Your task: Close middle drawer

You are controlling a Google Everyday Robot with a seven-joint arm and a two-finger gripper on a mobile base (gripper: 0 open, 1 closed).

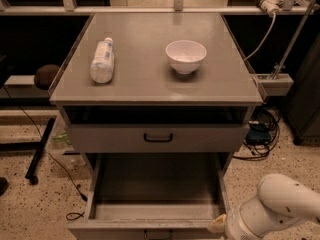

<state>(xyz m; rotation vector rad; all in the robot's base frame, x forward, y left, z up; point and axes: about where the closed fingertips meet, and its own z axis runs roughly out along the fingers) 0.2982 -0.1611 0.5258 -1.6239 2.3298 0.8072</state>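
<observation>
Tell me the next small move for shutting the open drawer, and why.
Probably slide the gripper across the front of the middle drawer, toward its handle, then push inward. The drawer stands pulled far out, and the gripper sits low by its right front corner, off to the side of the handle.

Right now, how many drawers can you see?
2: the upper drawer, pushed in; the middle drawer, pulled out below it. A lower one may be hidden. The pincer is by the middle drawer's front right corner.

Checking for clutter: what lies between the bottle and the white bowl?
Only bare cabinet top, in the camera view, between bottle and bowl. The gripper is low right, by the open middle drawer.
</observation>
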